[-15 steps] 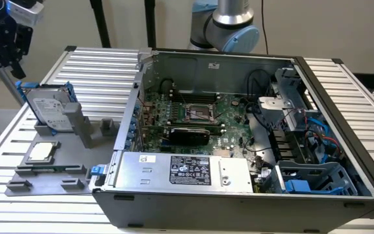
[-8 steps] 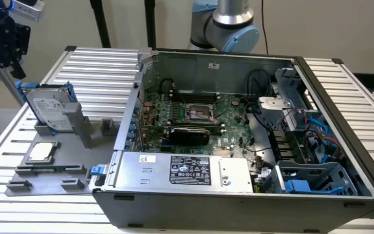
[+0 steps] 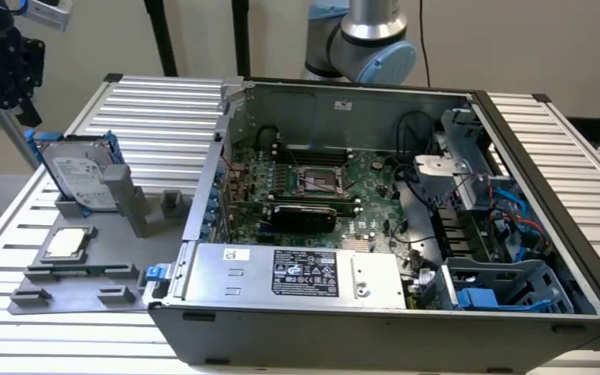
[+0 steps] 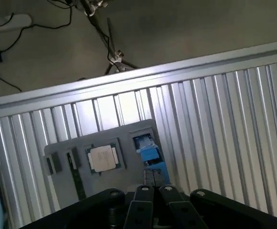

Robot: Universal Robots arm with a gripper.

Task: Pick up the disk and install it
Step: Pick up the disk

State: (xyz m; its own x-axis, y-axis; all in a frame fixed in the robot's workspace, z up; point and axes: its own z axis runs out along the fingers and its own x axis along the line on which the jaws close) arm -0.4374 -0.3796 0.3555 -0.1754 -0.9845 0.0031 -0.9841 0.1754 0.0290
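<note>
The disk (image 3: 74, 176) stands on edge in a grey holder (image 3: 123, 205) at the exterior view's left, mid-height. The gripper (image 4: 155, 192) hangs above it, fingers drawn together on nothing. It is probably dense, rigid and shock-sensitive; its blue frame edges look the safest hold

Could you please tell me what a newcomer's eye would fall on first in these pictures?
The open computer case dominates the middle of the table, its green motherboard exposed. At the exterior view's left, the disk in its blue frame stands on edge in a grey holder, with the gripper above it.
</note>
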